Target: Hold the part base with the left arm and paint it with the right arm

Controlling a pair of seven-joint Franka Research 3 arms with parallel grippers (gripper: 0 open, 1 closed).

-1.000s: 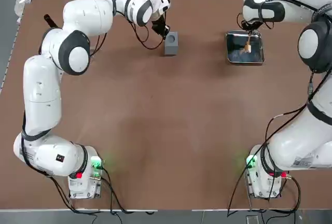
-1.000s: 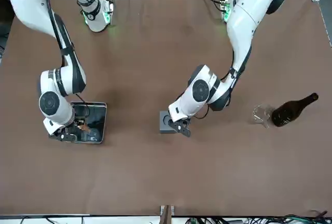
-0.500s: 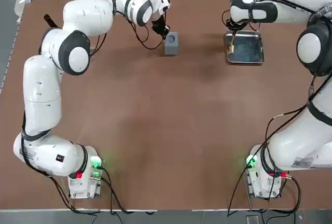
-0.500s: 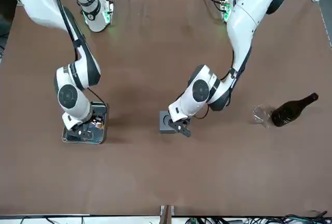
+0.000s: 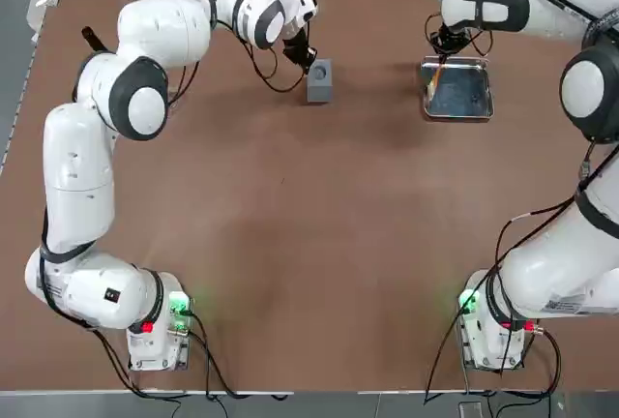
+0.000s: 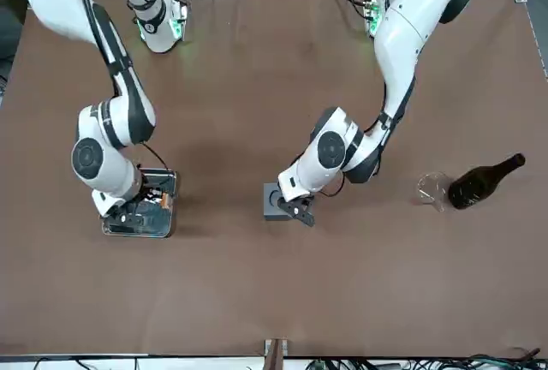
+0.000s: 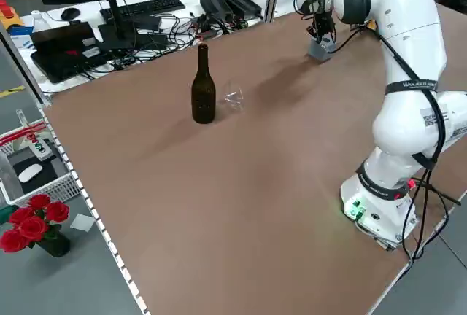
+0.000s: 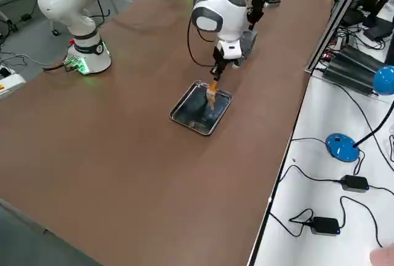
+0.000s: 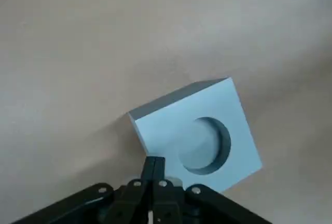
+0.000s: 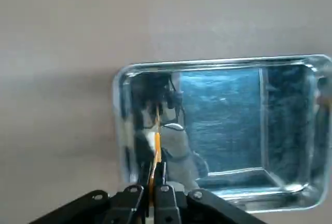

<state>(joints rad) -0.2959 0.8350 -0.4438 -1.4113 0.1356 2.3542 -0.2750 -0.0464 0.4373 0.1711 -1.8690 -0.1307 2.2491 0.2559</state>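
Part base: middle of bench, unpainted, pressed by left gripper, fingers closed empty. Right gripper: fingers clamped on brush, over steel tray. Painting outstanding.

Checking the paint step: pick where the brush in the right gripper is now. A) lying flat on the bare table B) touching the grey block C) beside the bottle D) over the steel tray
D: the right gripper holds the brush over the steel tray, apart from the grey block.
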